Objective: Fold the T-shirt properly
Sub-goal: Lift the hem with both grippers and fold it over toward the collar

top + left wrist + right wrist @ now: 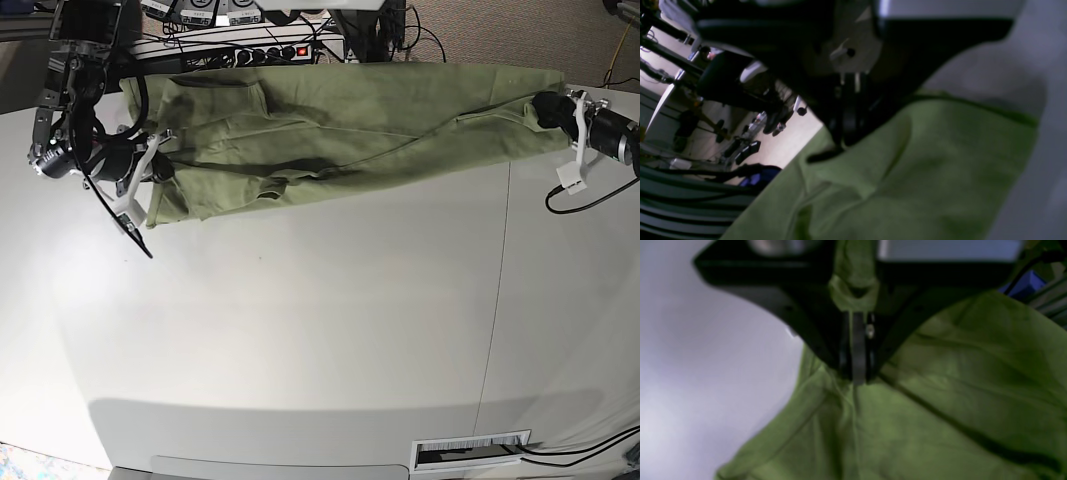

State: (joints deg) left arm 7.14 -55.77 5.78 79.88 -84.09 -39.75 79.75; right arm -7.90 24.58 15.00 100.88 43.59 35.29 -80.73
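The T-shirt (340, 130) lies stretched out along the far edge of the white table (320, 330), pulled long between the two arms. It is olive green and it has many soft wrinkles across the middle.

The right gripper (160, 165) is at one end of the cloth, on the left side of the base view. In the right wrist view its jaws are pressed together, and a bunch of the green fabric (855, 290) comes up between them, so it has hold of the T-shirt there. The cloth (940, 400) hangs down from this grip in long folds, with the table (690, 356) beside it.

The left gripper (548, 108) is at the other end, near the table's right edge in the base view. Its jaws are also closed together, and they pinch the edge of the T-shirt (923, 166), as the left wrist view shows, where the tips (843, 140) meet the fabric. This view is dark and blurred, so I cannot tell how much cloth is inside the grip.

Behind the table there is a power strip (265, 50) with cables, close to the far edge of the shirt
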